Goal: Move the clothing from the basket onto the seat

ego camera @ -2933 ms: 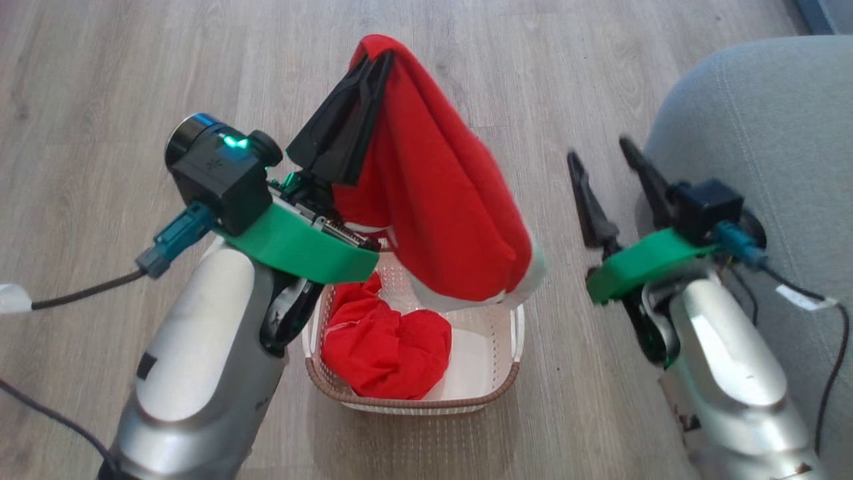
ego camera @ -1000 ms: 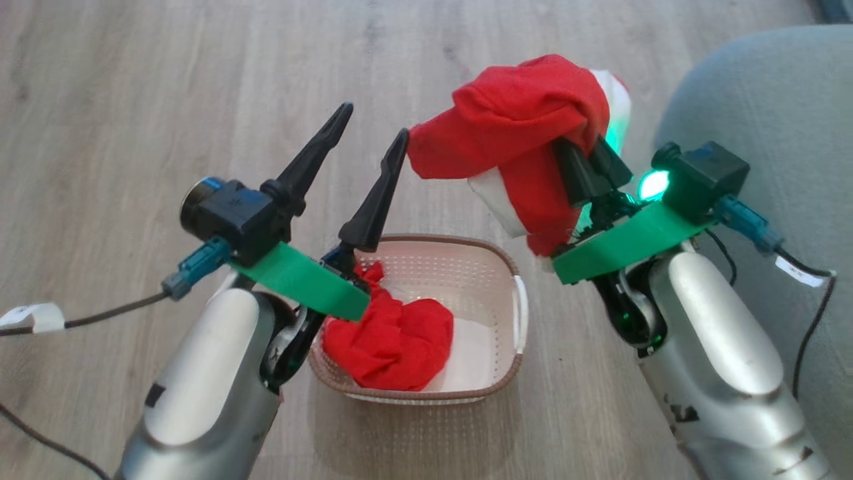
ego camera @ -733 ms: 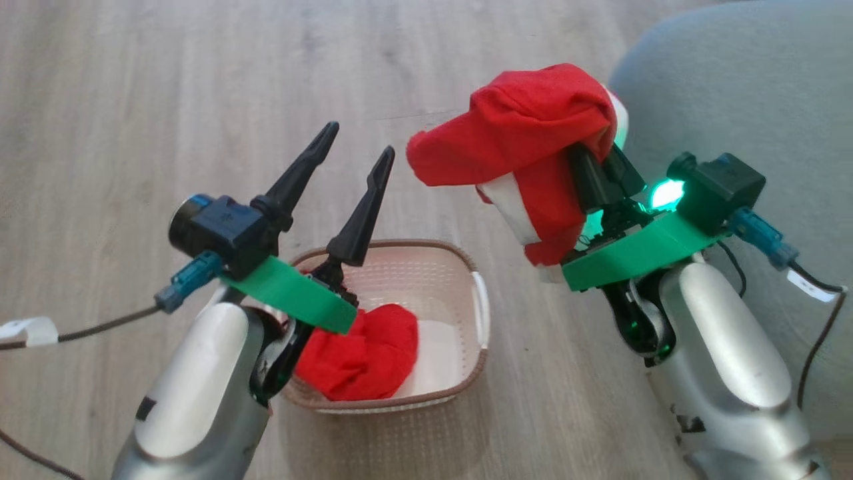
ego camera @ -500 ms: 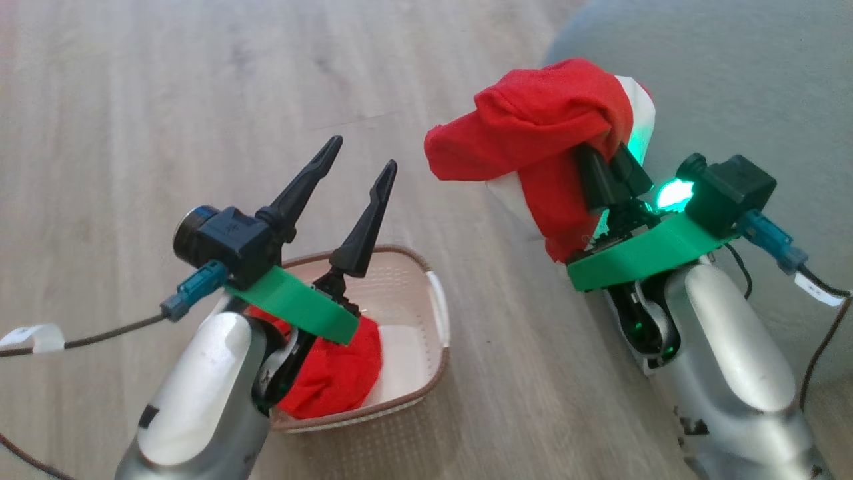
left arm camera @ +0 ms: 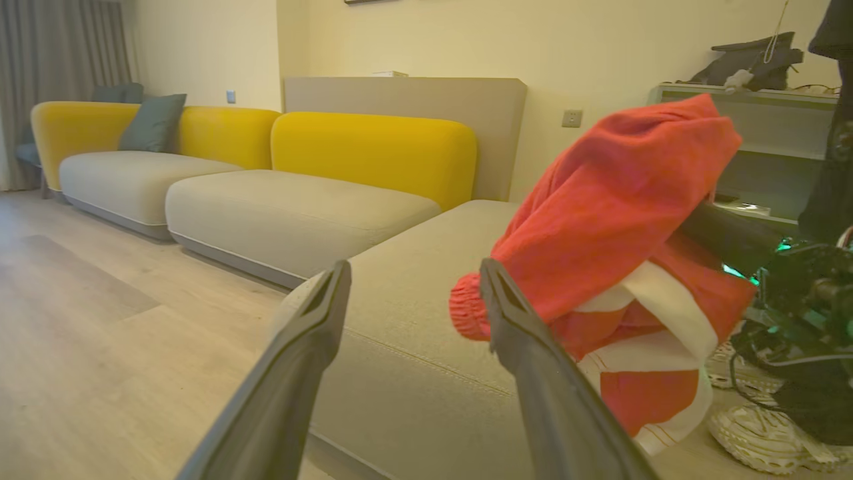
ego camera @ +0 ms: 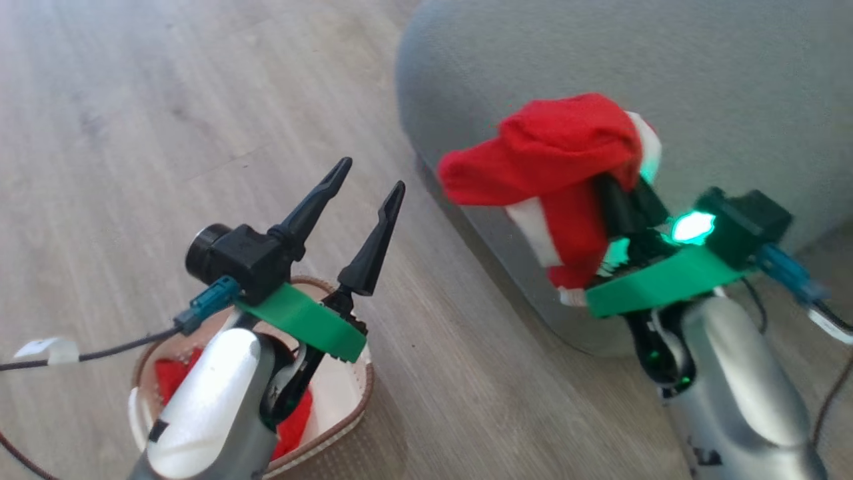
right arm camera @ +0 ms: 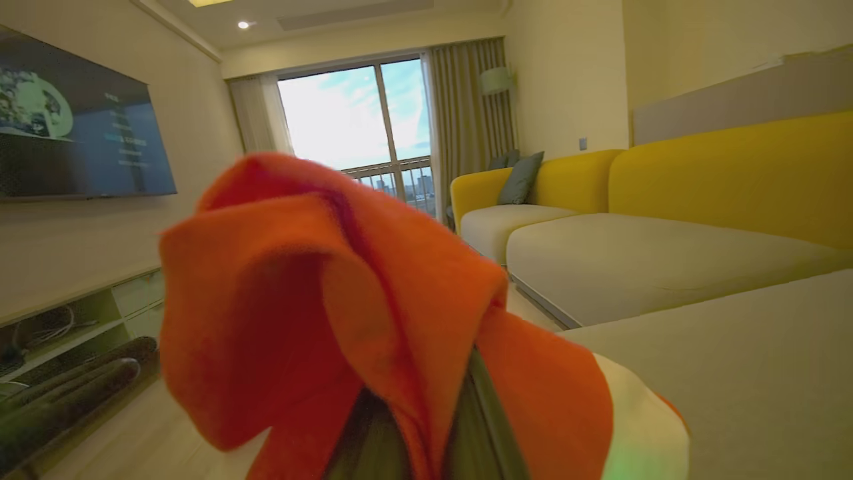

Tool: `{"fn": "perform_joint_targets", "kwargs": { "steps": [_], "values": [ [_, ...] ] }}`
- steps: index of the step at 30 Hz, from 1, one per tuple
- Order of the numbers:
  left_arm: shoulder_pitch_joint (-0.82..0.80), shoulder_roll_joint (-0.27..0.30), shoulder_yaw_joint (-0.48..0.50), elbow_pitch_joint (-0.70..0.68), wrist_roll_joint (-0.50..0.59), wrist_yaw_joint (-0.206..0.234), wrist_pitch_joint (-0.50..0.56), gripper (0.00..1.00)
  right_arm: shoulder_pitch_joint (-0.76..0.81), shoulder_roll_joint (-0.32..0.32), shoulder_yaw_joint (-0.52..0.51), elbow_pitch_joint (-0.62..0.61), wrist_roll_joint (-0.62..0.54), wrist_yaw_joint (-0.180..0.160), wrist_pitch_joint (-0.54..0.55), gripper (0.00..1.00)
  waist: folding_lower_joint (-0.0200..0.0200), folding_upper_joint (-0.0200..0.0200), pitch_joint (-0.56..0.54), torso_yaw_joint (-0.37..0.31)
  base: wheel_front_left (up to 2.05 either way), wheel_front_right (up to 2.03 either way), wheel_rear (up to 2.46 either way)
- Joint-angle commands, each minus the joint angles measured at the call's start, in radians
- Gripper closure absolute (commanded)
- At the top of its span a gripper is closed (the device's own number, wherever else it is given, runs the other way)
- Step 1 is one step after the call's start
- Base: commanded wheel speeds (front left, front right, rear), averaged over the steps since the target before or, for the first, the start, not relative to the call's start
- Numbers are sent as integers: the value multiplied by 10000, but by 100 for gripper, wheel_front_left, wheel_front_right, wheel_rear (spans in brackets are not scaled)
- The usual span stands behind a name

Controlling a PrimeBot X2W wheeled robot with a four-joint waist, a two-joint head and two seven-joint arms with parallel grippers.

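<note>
The red garment hung draped over the right gripper, whose fingers were clamped shut on its folds, white trim showing below. It hung at the near edge of the grey seat — a second earlier it had been over bare floor, and before that the left gripper had held it above the basket. The handover was done and the robot had turned toward the seat, so the basket sat at the lower left of the head view, a second red garment still inside. The left gripper stood wide open and empty, its forearm over the basket. One piece looked nearly ready to release; one remained — roughly half the job.
</note>
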Motion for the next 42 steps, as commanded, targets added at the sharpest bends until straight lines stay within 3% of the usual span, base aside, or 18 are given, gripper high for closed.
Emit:
{"fn": "perform_joint_targets", "kwargs": {
  "steps": [1, 7, 15, 24, 34, 42],
  "values": [
    [-354, 86, 310, -323, 106, -12, -49, 0, 73, 60, -151, -517, -46, -2, -65, 100, 0, 0, 124, -315, 0, 0, 0],
    [-473, 229, -54, -443, 71, -12, -49, 0, 302, 25, -1058, -948, -428, -2, -65, 100, 0, 0, 729, -435, 0, 0, 0],
    [-460, 813, -323, -776, -69, -12, -49, 0, -712, 2, -2093, -898, -1300, -2, -65, 100, 0, 0, 1879, -545, 0, 0, 0],
    [-950, 1765, -888, -1339, -320, -12, -49, 0, -2817, -172, -3976, 251, -2214, -2, -65, 100, 0, 0, 3520, 39, 0, 0, 0],
    [-1404, 3014, -1156, -2117, -604, -12, -49, 0, -5737, -920, -6541, 2458, -3277, -2, -10, 100, 0, 0, 5563, 739, 0, 0, 0],
    [-1578, 3526, -1314, -2508, -751, -12, -49, 0, -7477, -1628, -9009, 2932, -4557, -2, 1240, 100, 0, 0, 6612, 1374, 0, 0, 0]
  ]
}}
